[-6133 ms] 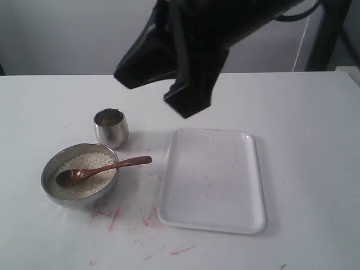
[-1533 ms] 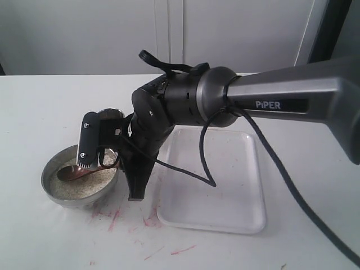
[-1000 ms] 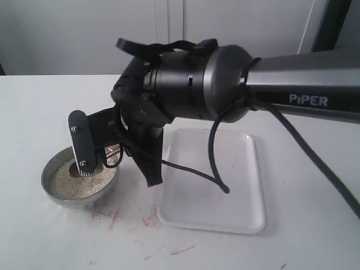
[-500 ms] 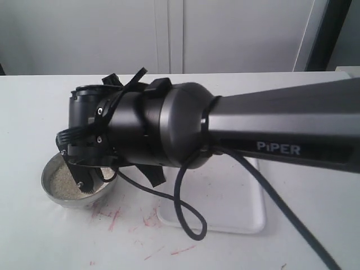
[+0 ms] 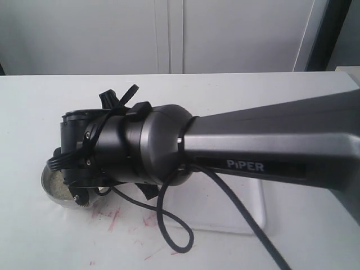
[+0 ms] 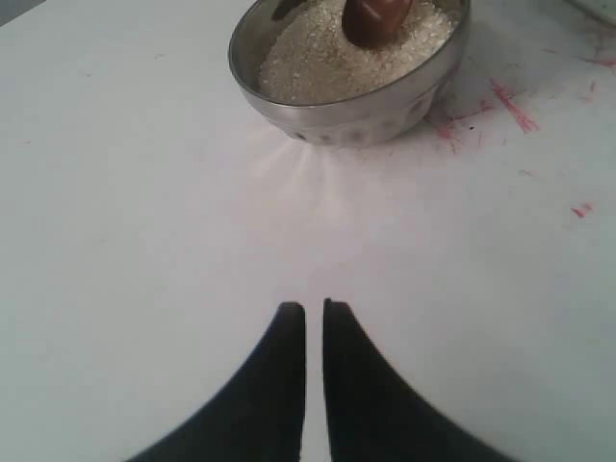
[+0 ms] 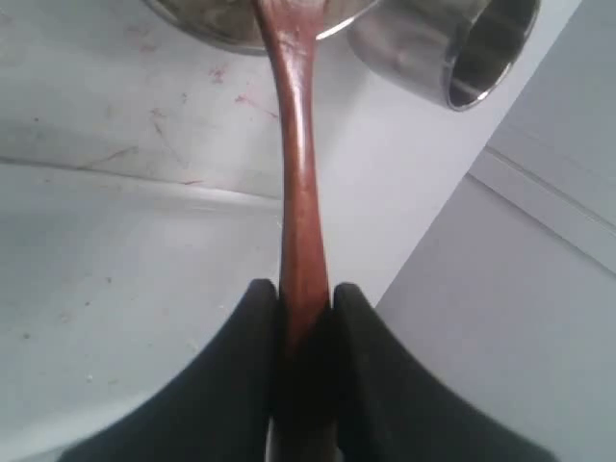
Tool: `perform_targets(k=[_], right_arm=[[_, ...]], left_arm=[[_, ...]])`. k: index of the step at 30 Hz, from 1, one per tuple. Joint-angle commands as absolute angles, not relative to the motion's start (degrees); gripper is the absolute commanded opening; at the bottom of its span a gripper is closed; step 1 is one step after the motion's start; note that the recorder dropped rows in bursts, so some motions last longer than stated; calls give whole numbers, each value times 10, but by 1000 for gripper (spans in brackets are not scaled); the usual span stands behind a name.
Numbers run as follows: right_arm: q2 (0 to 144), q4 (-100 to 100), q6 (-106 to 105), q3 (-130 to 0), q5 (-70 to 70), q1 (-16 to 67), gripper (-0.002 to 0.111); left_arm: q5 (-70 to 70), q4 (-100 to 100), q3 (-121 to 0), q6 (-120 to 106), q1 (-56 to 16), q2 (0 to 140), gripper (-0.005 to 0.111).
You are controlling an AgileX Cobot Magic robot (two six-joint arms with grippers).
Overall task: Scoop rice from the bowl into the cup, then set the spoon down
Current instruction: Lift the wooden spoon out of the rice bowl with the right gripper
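Main worry here is the grip. The right end effector [image 7: 303, 291] is clamped on the far tail of the spoon [image 7: 297, 183], and that handle is slim and smooth. With a load on the scoop I'd guess it could twist between the jaws and dump grains on the worktop [image 6: 144, 241].

Second worry is the cup [image 7: 462, 43]. It's narrow and rounded and sits just beside the bowl [image 6: 346, 101], so a sloppy swing could nudge or tip it. The oval scoop doesn't look much smaller than the cup's mouth either, so a fast tilt probably sends rice over the rim. Digging hard against the bowl wall might also shove the bowl around.

Contents: the bowl sits at the near left and is well filled with rice [image 6: 308, 63], with the spoon's scoop resting in the heap. The cup's inside looks dark, and I can't spot any rice in it. The white tray [image 5: 254, 211] is mostly hidden by the arm.

The left end effector [image 6: 315, 310] hangs over bare worktop near the bowl, jaws pinched together, holding nothing.
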State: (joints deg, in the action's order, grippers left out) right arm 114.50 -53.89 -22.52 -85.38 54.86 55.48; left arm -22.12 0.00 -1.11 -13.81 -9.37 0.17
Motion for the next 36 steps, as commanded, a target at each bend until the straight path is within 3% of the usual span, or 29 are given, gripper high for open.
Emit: perform_targets(k=[1, 36], right_arm=[[1154, -543, -219, -856, 550, 556, 0], [1154, -467, -139, -856, 489, 554, 0]], left_arm=[[-240, 0, -6, -135, -95, 0, 14], [-240, 0, -6, -135, -95, 0, 14]])
